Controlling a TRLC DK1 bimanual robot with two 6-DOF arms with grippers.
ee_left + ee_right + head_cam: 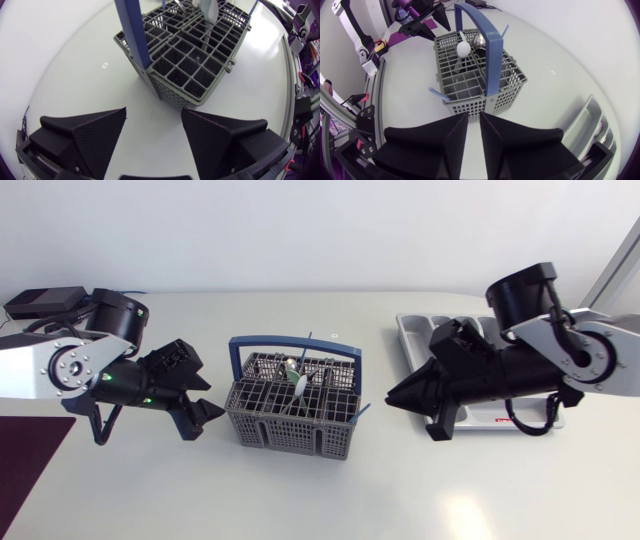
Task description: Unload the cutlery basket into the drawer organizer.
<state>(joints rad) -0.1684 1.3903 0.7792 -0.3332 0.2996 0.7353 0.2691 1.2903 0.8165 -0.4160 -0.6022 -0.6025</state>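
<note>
**Loaded basket sitting between two empty claws**

You are looking at the cutlery basket (292,406) sitting in the middle of the surface (300,490), its blue handle (290,342) arching across the top. A white spoon (297,380) is standing bowl-up among the compartments. A metal spoon (479,40) is poking up just beside it, and a thin blue-handled piece (362,411) is sticking out at the basket's 4 o'clock corner.

Your left claw (154,132) is hovering at the basket's 9 o'clock, near it but not touching, its fingers spread wide and carrying nothing. From its wrist camera, a corner of the basket is lying just ahead of the gap.

Your right claw (474,132) is sitting at the basket's 3 o'clock, pointing toward it. Its fingers are pressed almost together with only a thin slit between them, pinching nothing. The basket is standing just ahead of the tips, apart from them.

The drawer organizer (415,330) is lying at the basket's 2 o'clock, well apart from it. Your right arm (540,365) is stretching across most of it, so you cannot tell what its compartments are holding.
</note>
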